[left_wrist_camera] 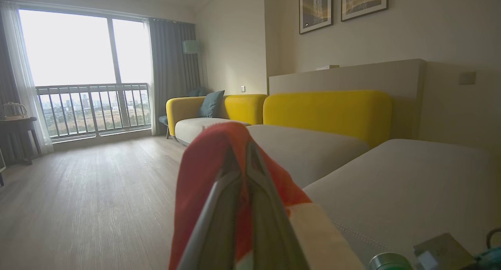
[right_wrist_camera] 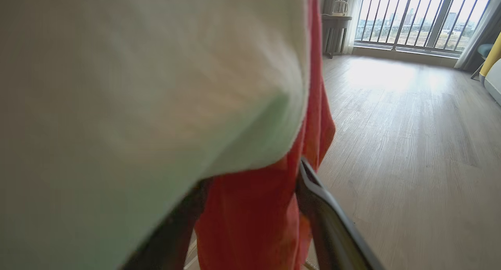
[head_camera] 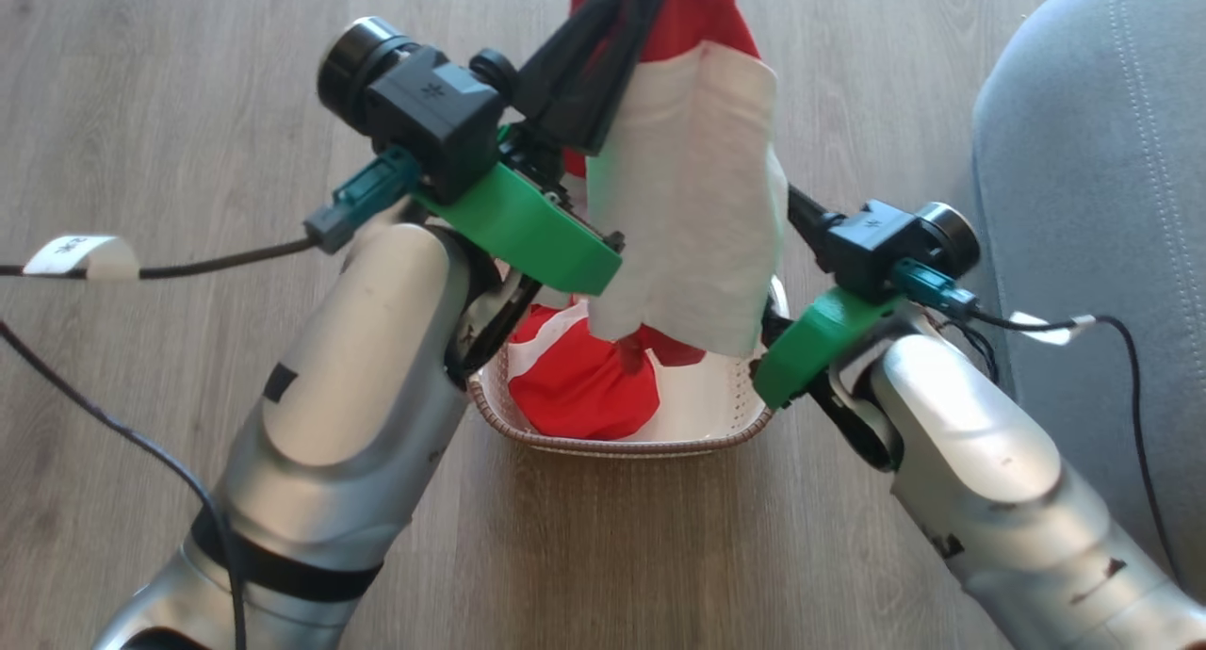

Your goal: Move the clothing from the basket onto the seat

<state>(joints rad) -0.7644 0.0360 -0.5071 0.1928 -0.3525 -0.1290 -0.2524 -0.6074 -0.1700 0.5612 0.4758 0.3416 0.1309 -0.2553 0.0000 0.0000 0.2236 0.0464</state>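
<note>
The step in hand looks like the carry: one piece is out of the basket and not yet on the sofa.

The left arm reaches up and forward from the lower left of the head view, forearm steep, wrist camera looking roughly level across the room. Its left claw (head_camera: pixel 603 38) is clamped on the red top edge of the red and white garment (head_camera: pixel 692 188); in the left wrist view the two fingers meet with red cloth pinched between them.

The garment hangs free from that grip, white panel facing the head camera, its lower edge dangling just above the basket (head_camera: pixel 622 446), which stands on the floor between the arms. A second red garment (head_camera: pixel 579 381) lies bunched inside it.

The right arm rises from the lower right, its wrist beside the hanging cloth. The right claw (right_wrist_camera: pixel 252 180) has a finger on either side of a red fold, but is open and does not pinch it.

The sofa (head_camera: pixel 1083 207) lies at the far right. The next move calls for handing the garment over from the left claw to the right.
</note>
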